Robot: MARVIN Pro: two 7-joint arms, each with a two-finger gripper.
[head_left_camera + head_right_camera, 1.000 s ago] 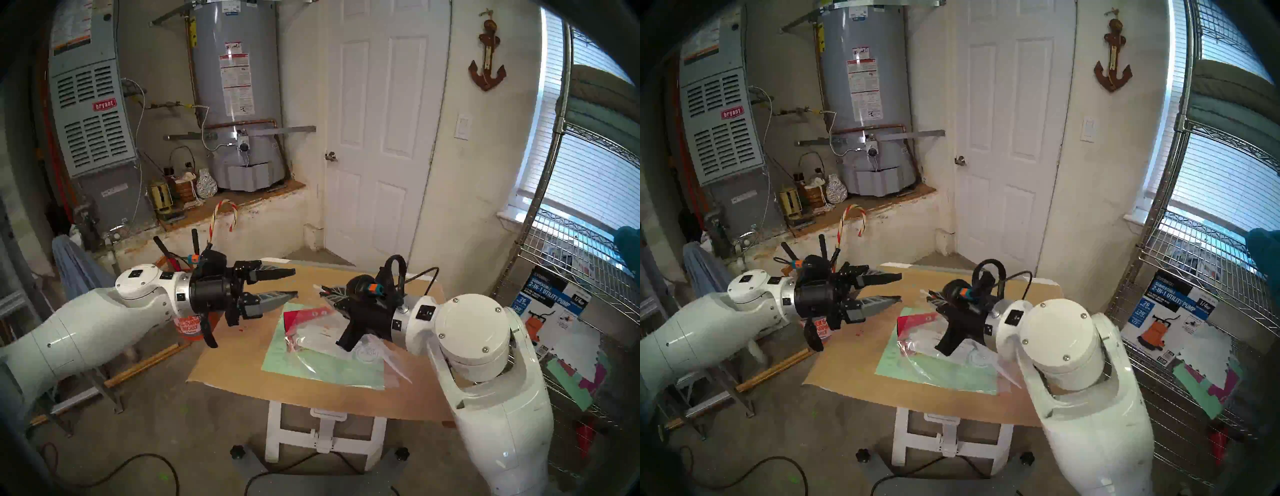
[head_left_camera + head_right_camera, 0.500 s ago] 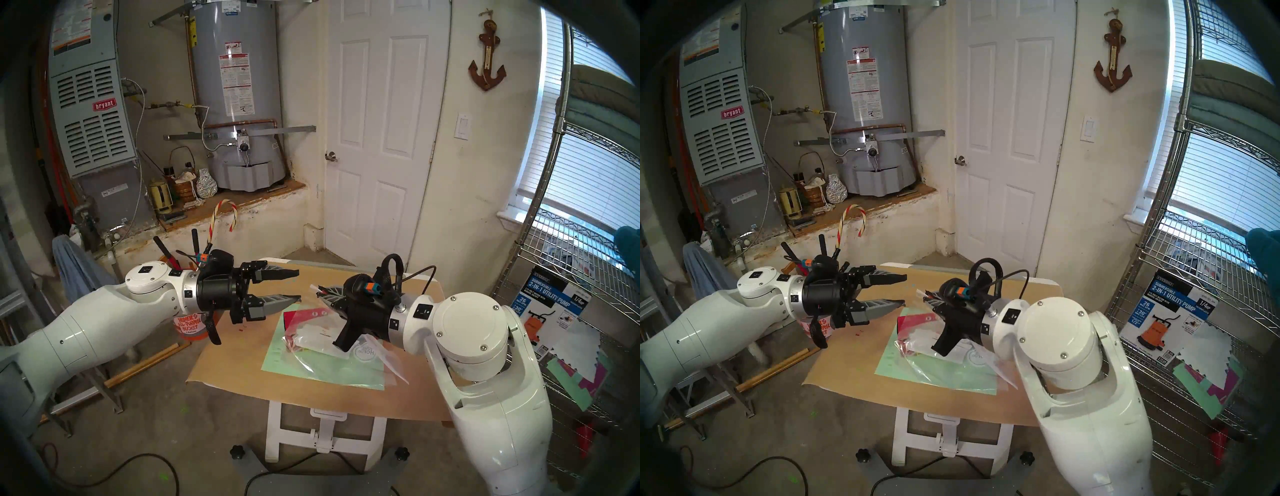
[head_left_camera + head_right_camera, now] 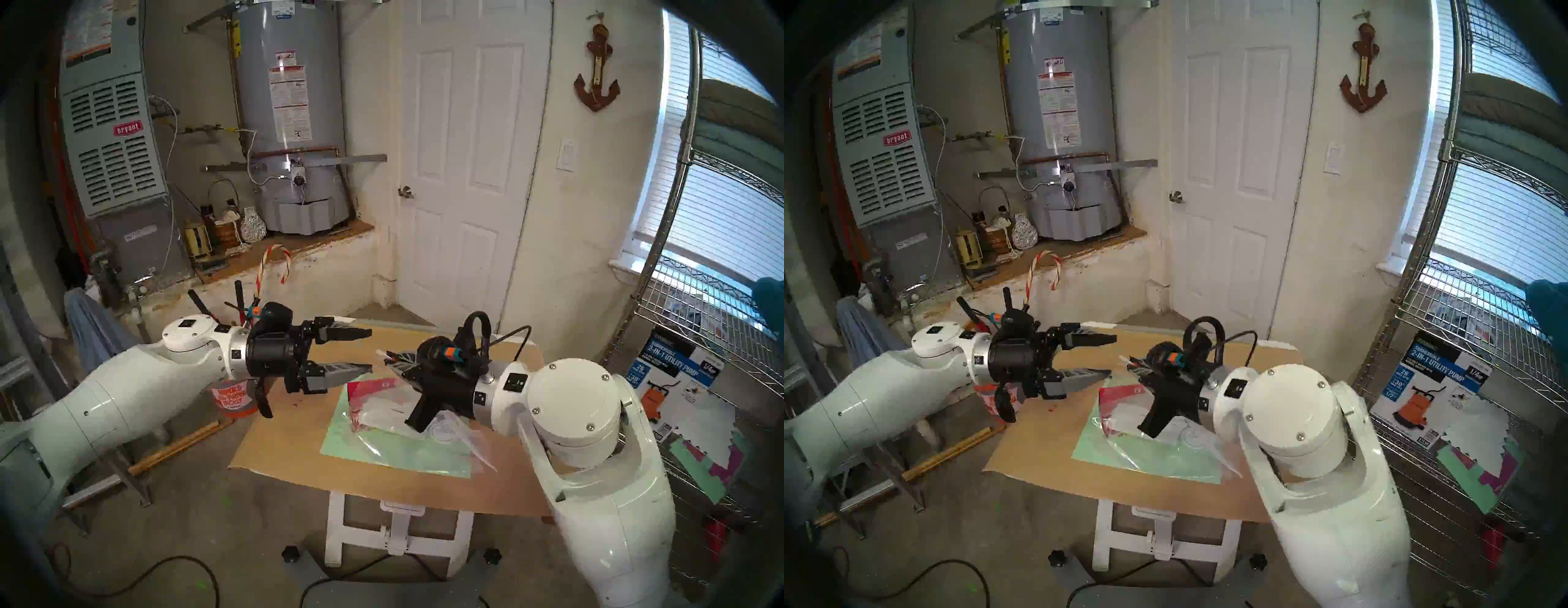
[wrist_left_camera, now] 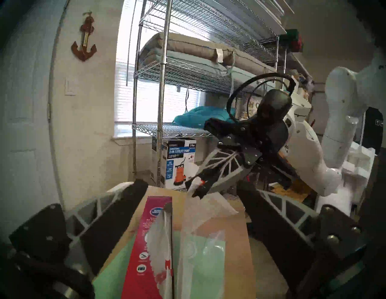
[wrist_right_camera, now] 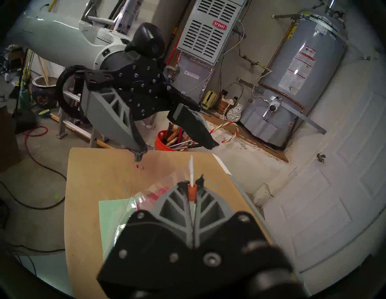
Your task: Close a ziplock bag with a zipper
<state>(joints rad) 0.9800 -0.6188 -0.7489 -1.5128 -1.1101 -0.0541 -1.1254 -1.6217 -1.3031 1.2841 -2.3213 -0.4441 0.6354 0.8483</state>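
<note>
Two grippers over table [image 3: 297, 458]: right gripper [image 5: 192, 183] pinched tight on zipper [image 5: 191, 167], bag [image 3: 394, 420] hanging below; left gripper [image 3: 370, 350] wide open, just beside, touching nothing.

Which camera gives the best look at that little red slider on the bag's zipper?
The right wrist view: the red slider sits centred, pinched in the right end effector. The left wrist view shows it small; the two head views barely show it.

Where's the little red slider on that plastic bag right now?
The red slider is pinched between the right gripper's fingertips, lifted above the table, with the open left gripper facing it just beyond.
</note>
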